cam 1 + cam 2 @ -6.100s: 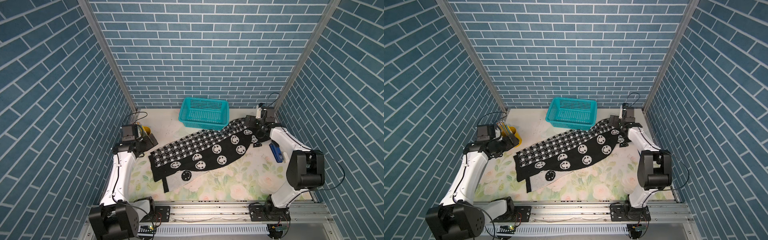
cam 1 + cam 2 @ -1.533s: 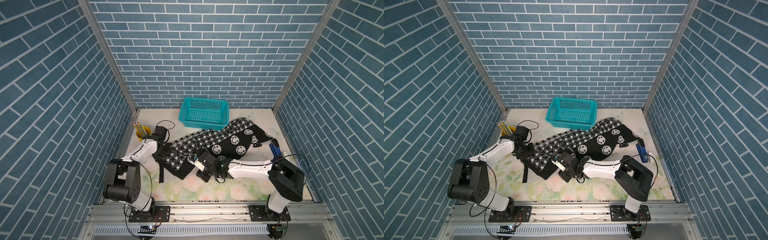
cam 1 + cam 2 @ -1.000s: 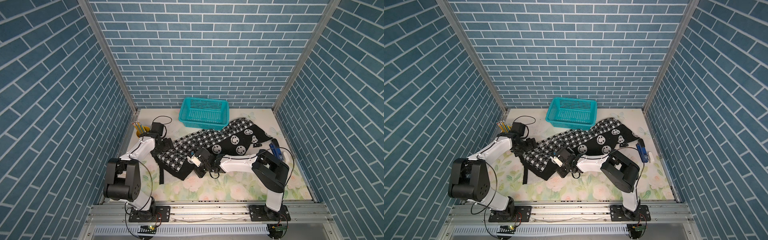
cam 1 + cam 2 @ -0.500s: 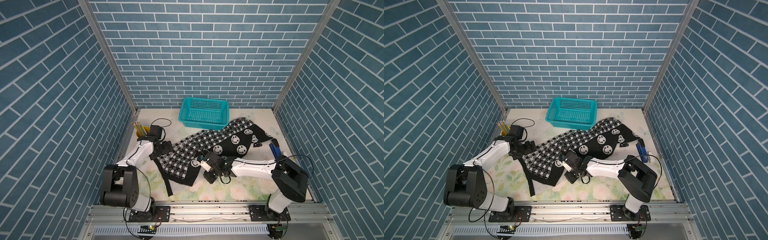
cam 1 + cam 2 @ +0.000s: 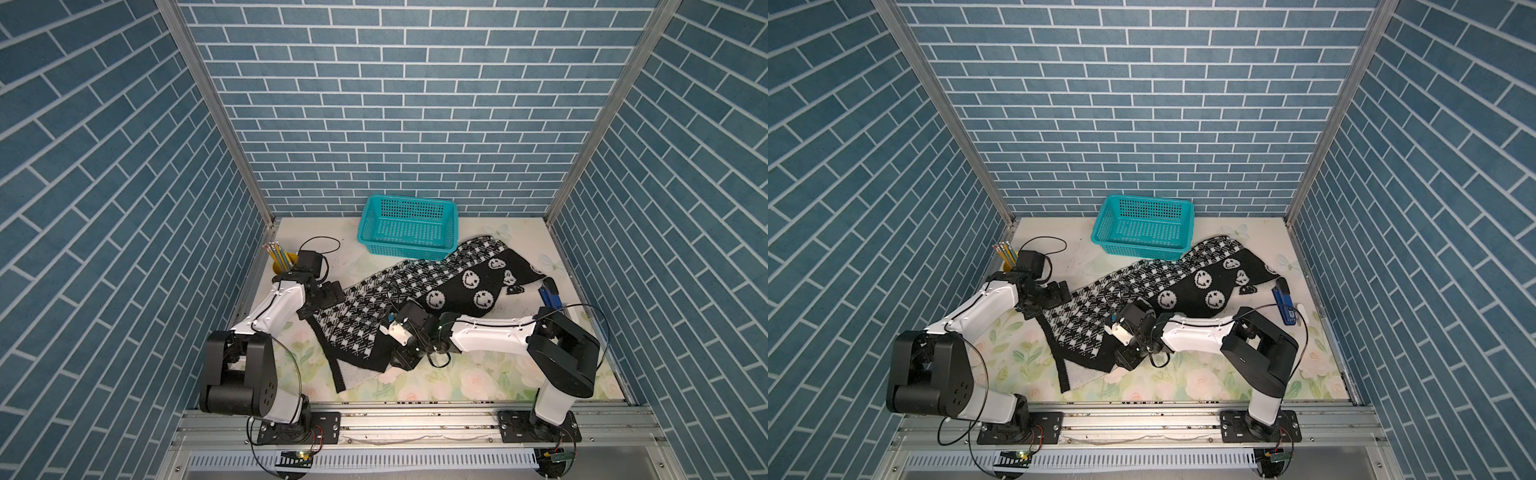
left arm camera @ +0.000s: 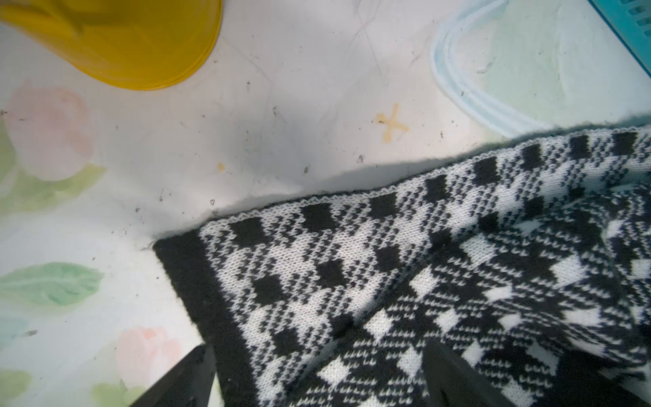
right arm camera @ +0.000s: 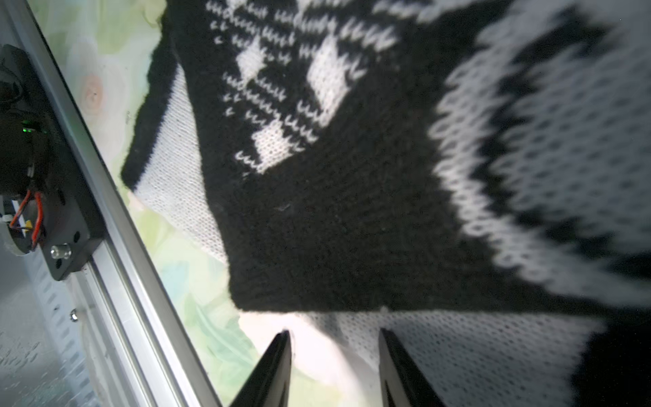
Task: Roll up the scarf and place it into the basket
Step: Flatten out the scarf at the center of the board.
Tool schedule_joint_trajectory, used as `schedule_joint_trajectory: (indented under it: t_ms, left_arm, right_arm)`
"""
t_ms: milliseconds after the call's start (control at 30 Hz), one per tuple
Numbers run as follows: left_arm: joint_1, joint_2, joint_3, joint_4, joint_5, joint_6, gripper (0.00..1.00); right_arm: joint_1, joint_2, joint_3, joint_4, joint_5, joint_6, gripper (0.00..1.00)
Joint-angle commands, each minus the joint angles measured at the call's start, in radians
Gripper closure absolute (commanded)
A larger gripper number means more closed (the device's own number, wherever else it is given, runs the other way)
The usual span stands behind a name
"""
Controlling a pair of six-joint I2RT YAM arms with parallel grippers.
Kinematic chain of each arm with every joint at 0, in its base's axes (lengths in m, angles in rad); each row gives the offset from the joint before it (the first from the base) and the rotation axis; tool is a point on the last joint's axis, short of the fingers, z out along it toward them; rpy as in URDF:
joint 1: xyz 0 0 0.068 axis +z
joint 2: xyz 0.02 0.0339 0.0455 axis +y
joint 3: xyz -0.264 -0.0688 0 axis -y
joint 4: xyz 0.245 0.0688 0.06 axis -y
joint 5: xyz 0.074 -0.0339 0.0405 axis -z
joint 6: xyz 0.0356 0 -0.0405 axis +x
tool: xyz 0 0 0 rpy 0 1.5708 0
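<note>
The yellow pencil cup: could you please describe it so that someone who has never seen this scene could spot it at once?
Take the floral table and follow its left edge towards the back wall. There, behind the left arm and apart from the scarf, stands the pencil cup. It alone is yellow, smaller than the teal basket, with pencils sticking out.
</note>
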Motion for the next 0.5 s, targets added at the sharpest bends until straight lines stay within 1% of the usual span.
schedule_joint_trajectory:
  t_ms: [0, 267, 400, 433, 467]
  left_arm:
    - [0.01, -0.018, -0.011, -0.007, -0.003, 0.022, 0.02]
    - [0.017, -0.026, -0.036, 0.007, 0.005, 0.027, 0.02]
    - [0.02, -0.029, -0.043, 0.011, 0.009, 0.03, 0.02]
    - [0.022, -0.029, -0.044, 0.013, 0.008, 0.031, 0.02]
    - [0.022, -0.027, -0.046, 0.015, 0.009, 0.031, 0.02]
  right_arm:
    - [-0.014, 0.043, 0.055, 0.049, -0.027, 0.012, 0.55]
    - [-0.026, 0.121, 0.134, 0.063, -0.044, -0.002, 0.56]
    - [-0.032, 0.119, 0.146, 0.07, -0.059, 0.001, 0.57]
    - [-0.032, 0.119, 0.145, 0.076, -0.06, 0.003, 0.59]
    - [-0.037, 0.123, 0.147, 0.08, -0.06, 0.005, 0.65]
